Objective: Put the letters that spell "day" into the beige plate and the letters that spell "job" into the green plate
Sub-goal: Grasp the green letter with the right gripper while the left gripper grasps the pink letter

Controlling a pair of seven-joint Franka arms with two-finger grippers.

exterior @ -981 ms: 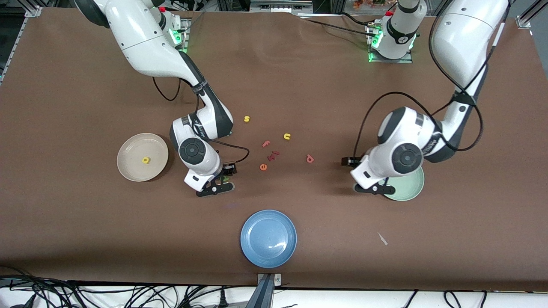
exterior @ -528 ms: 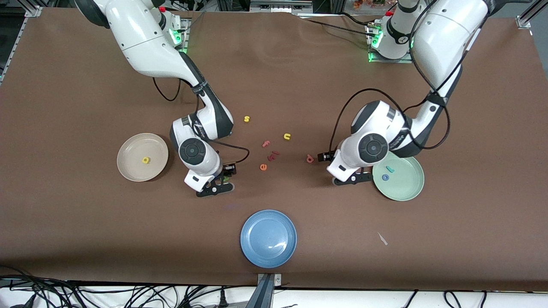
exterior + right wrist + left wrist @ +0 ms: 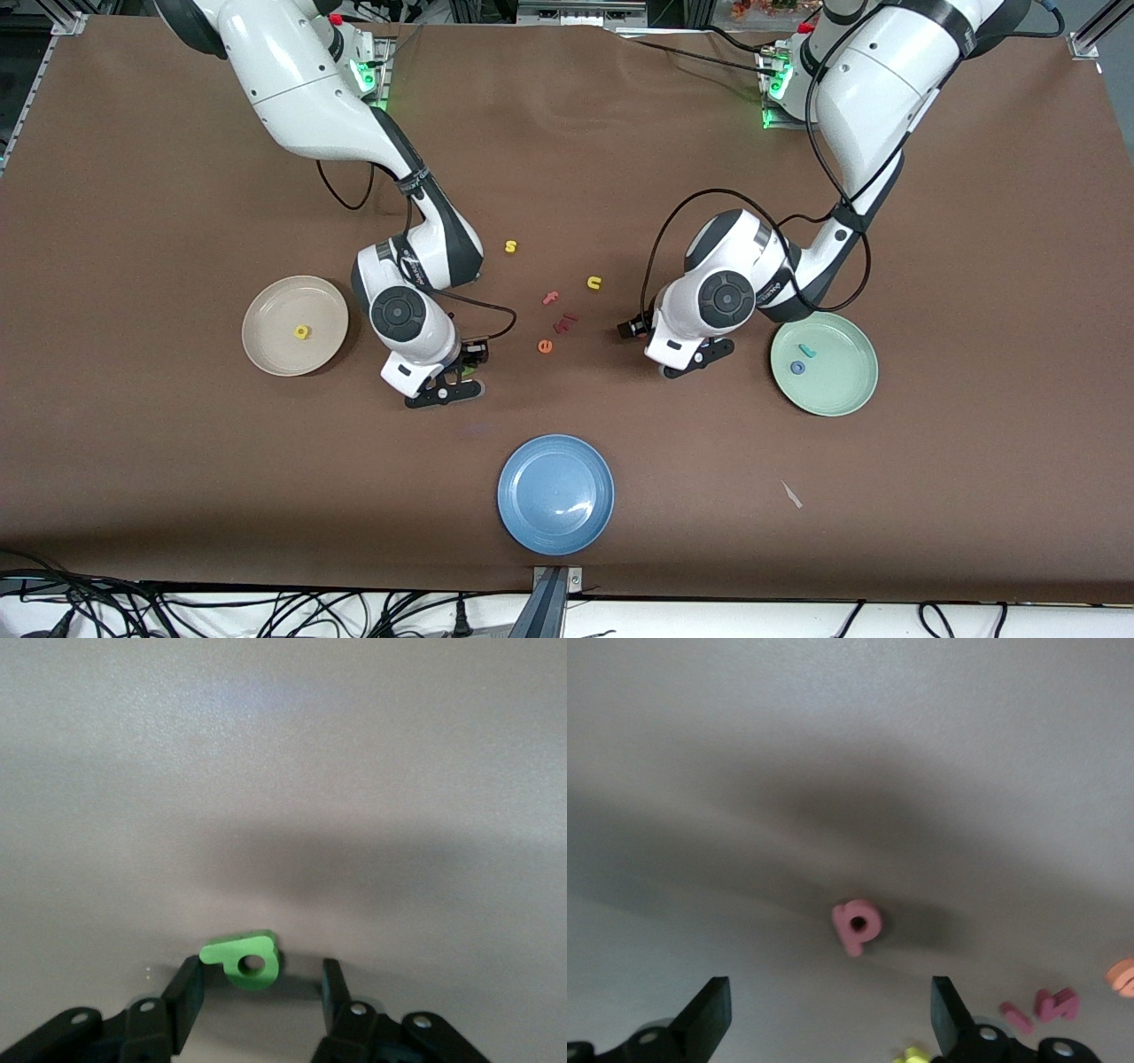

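The right gripper (image 3: pixel 257 992) has its black fingers (image 3: pixel 182 997) spread either side of the small green foam "d" (image 3: pixel 244 958), low over the brown table (image 3: pixel 177 478), the letter's stem lying crosswise to them (not yet pinched). The left gripper (image 3: pixel 831 1019), fingers wide apart, hovers over the red-pink foam "d" (image 3: pixel 857 926), which lies centred between them. The cream-beige plate (image 3: pixel 266 341) and the pale green plate (image 3: pixel 842 390) sit toward opposite ends.

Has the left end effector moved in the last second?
Yes. The left end effector left the green plate for the table's middle, over the pink d.
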